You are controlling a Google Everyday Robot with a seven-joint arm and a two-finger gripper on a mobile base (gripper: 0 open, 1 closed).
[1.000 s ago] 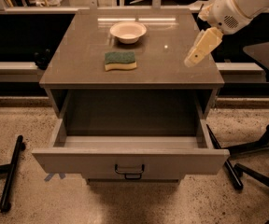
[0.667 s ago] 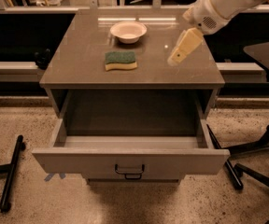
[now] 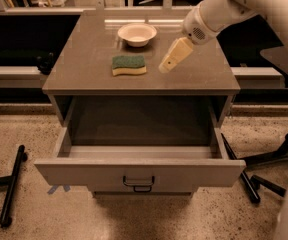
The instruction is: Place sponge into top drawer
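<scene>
While the top drawer (image 3: 84, 171) stands pulled out toward the lower edge of the frame, I see its interior exposed and holding nothing. Its flat front panel carries a small dark handle (image 3: 138, 183) at the centre. The sponge (image 3: 129, 65) lies flat on the tabletop (image 3: 79, 64) in the upper middle of the frame, green side up over its yellow base, not in the drawer. A round cream bowl (image 3: 137, 34) sits just behind it, toward the top of the frame, apart from it.

My robot's white arm (image 3: 224, 9) enters from the upper right corner and slopes down to the left. The hand (image 3: 165, 66) is a cream, tapered piece angled down toward the tabletop, just to the right of the sponge and not touching it. From my station I cannot tell whether the hand is open or closed, nor whether its tip meets the surface; it grips nothing that I can see.

The cabinet (image 3: 224, 104) rests on a speckled floor (image 3: 29, 134), with black legs (image 3: 11, 189) lying at the lower left and lower right.
</scene>
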